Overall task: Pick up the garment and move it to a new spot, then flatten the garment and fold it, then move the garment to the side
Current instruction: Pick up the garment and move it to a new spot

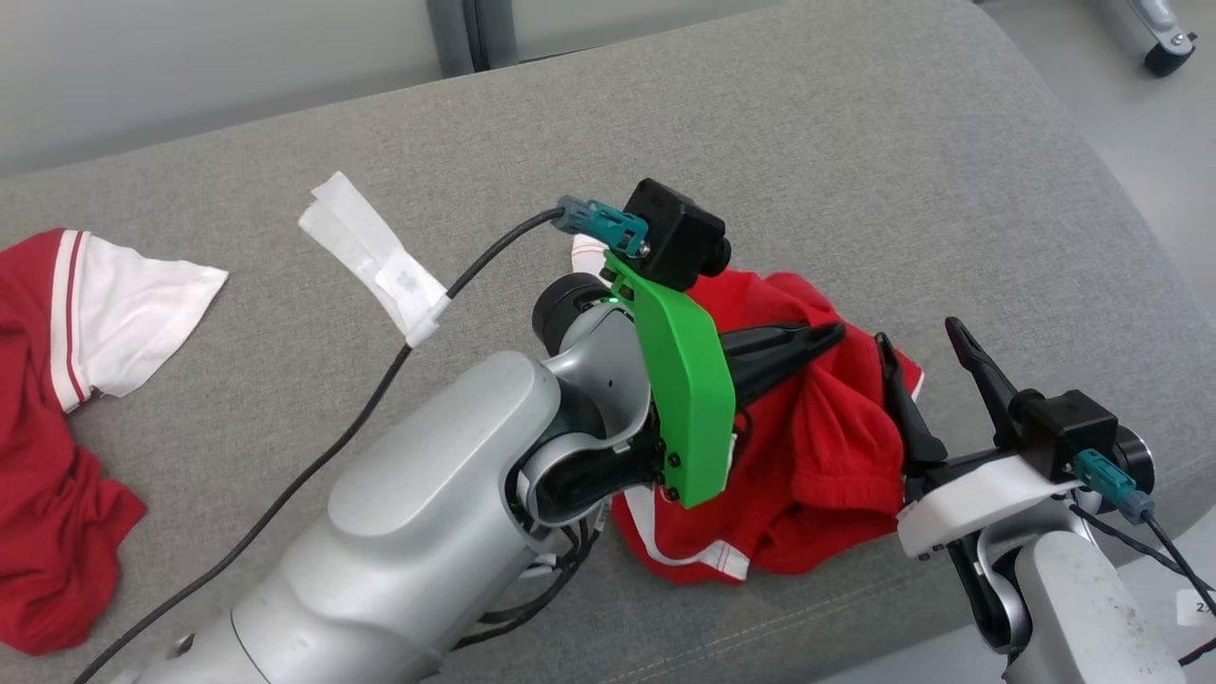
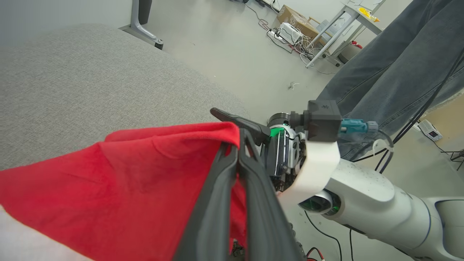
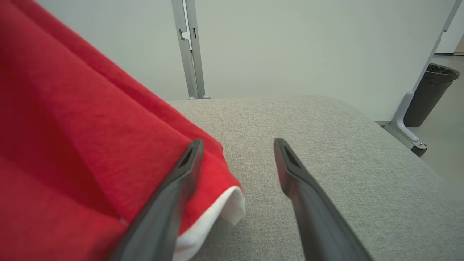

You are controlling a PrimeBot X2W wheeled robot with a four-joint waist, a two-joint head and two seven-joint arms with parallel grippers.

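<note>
In the head view, the red garment (image 1: 817, 446) is seen crumpled at centre right on the grey cushion (image 1: 855, 142). A fold of it is clamped between the fingers of the left gripper (image 1: 825, 335). The right gripper (image 1: 920, 340) is held spread just beside the heap, at lower right. A second red-and-white garment (image 1: 57, 427) is spread at the left edge.

In the left wrist view, red cloth is pinched at centre by the left gripper (image 2: 238, 143). A person's denim-clad legs (image 2: 391, 65) are seen at upper right.

In the right wrist view, the right gripper (image 3: 237, 143) is shown at bottom centre with its fingers apart and bare cushion between them. The finger on the frame's left is laid against the garment's red cloth and white hem (image 3: 90, 127).
</note>
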